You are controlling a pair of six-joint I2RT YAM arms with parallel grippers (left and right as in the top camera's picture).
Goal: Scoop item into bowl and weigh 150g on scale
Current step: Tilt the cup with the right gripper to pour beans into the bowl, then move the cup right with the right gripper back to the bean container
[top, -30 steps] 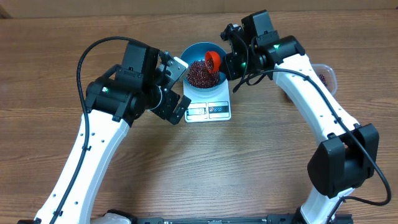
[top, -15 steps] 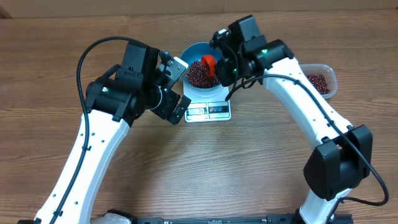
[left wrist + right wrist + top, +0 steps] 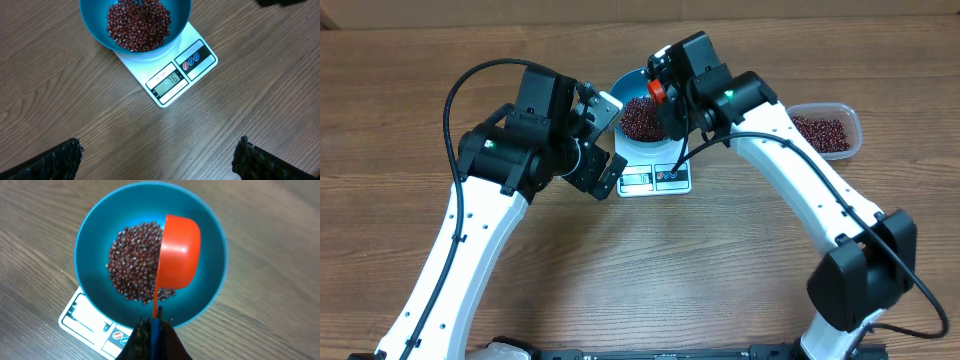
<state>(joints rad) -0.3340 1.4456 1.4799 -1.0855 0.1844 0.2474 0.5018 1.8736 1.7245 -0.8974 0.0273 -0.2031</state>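
A: Entry, bowl station. Where do the beans (image 3: 137, 27) sit relative to the scale (image 3: 172, 80)?

B: Most form a loose heap inside the teal bowl (image 3: 95, 30), which stands on the scale's platform at the end away from the display. The display and button panel stick out uncovered from under the bowl. The display is lit, but I cannot read the digits with certainty.

A: Any other beans?

B: Yes, a shallow layer in a clear plastic tub (image 3: 856, 125) on the desk (image 3: 720, 260), well apart from the scale, on the right arm's side.

A: Right gripper (image 3: 154, 330)?

B: Above the scale, at the bowl's rim. Its fingers are pinched tight on the thin handle of an orange-red scoop (image 3: 177, 257). The scoop's cup hangs over the bowl, turned on its side with the open mouth toward the heap. Whether the cup touches the beans, I cannot tell.

A: Left gripper (image 3: 157, 160)?

B: Just beside the scale, over bare desk. Its fingers (image 3: 55, 160) are spread wide with nothing between them, and its wrist view looks past them at the scale's display edge.
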